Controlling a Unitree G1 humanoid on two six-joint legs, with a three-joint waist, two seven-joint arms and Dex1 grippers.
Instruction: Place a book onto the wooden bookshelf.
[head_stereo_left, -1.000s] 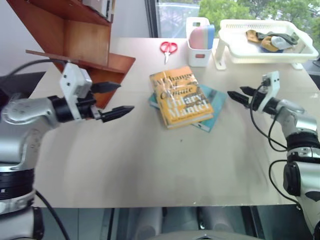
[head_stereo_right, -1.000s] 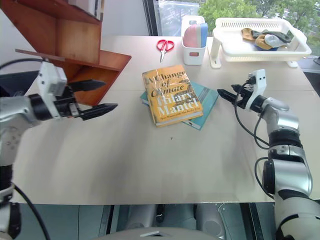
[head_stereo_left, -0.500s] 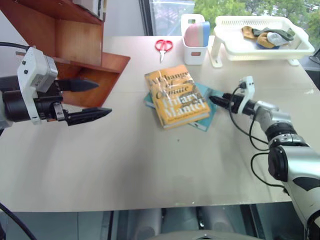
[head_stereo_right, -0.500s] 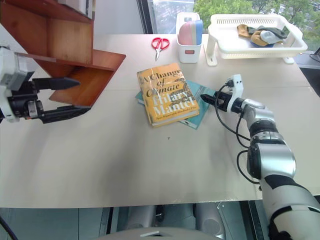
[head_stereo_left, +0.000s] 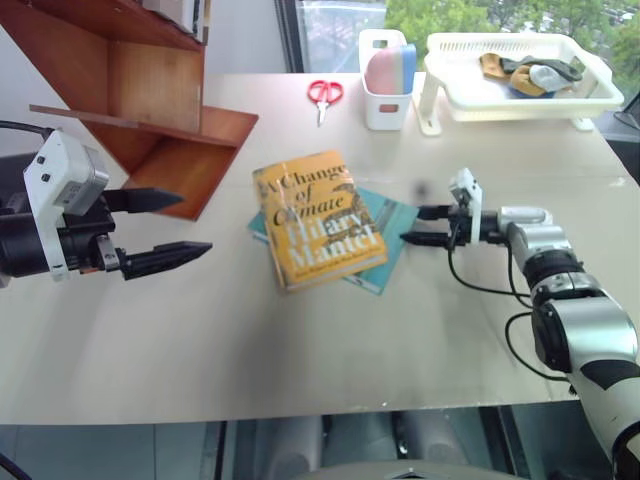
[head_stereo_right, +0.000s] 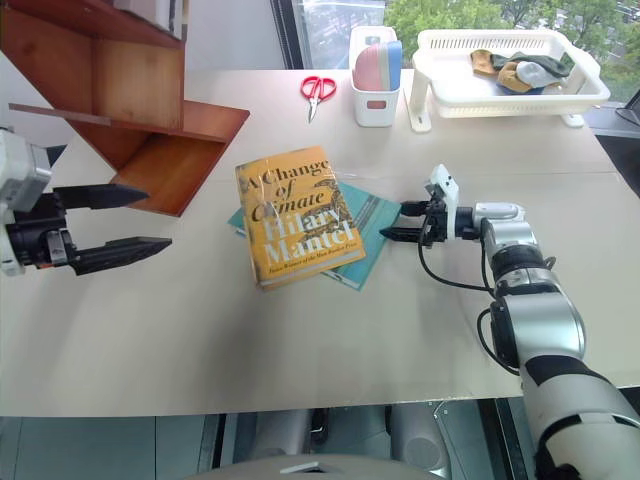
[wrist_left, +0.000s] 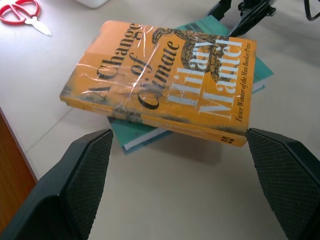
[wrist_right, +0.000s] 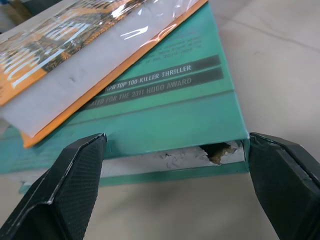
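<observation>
The book (head_stereo_left: 315, 218), yellow-orange with "A Change of Climate" on its cover, lies face up on a thinner teal book (head_stereo_left: 385, 225) in the middle of the table. My right gripper (head_stereo_left: 410, 225) is open and low at the teal book's right edge, one finger on either side of its corner (wrist_right: 165, 105). My left gripper (head_stereo_left: 196, 222) is open at the left and points at the book (wrist_left: 165, 80) from a short distance away. The wooden bookshelf (head_stereo_left: 150, 90) stands at the far left, its lowest board reaching toward the books.
Red scissors (head_stereo_left: 322, 93) lie at the back, beside a white holder (head_stereo_left: 388, 80) with pink and blue things in it. A white tray (head_stereo_left: 500, 110) with some cloth items stands at the back right. The table's near edge runs below both arms.
Both books have slid left and toward the near edge, turning slightly, with my right gripper following at the teal book's edge. My left gripper has drawn back to the left.
</observation>
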